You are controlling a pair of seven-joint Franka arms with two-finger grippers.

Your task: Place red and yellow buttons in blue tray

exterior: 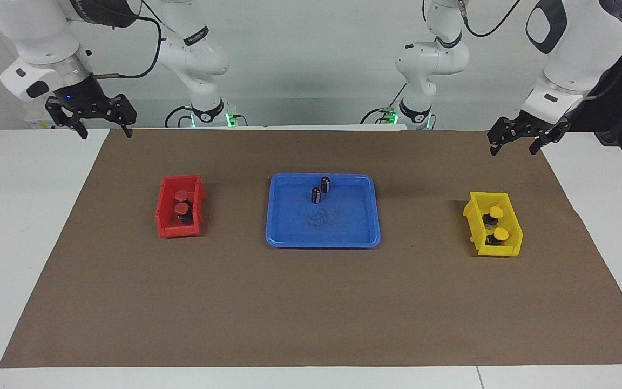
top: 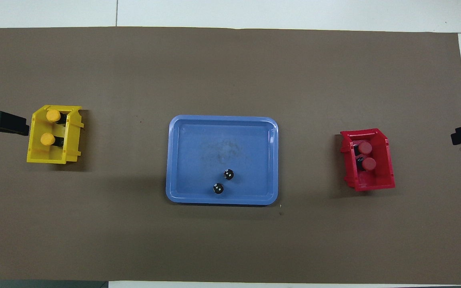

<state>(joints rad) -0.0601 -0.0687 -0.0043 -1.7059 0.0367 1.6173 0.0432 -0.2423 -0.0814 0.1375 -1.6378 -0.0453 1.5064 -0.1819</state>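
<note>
Up above the brown mat, I've got my left gripper hanging in the air by the middle of the mat's edge at the left arm's end, jaws spread wide, nothing in them. My right gripper hangs by the middle of the matching edge at the right arm's end, just as wide and just as empty. Both arms are waiting.

Near the left gripper sits the yellow bin, and I can see both yellow buttons lying inside it. Near the right gripper, the red bin has both red buttons in it, one beside the other.

Between the bins, mid-table, lies the blue tray. Two dark capless cylinders stand upright in it, close together, toward the rim nearer the robots. None of the four buttons is in the tray.
</note>
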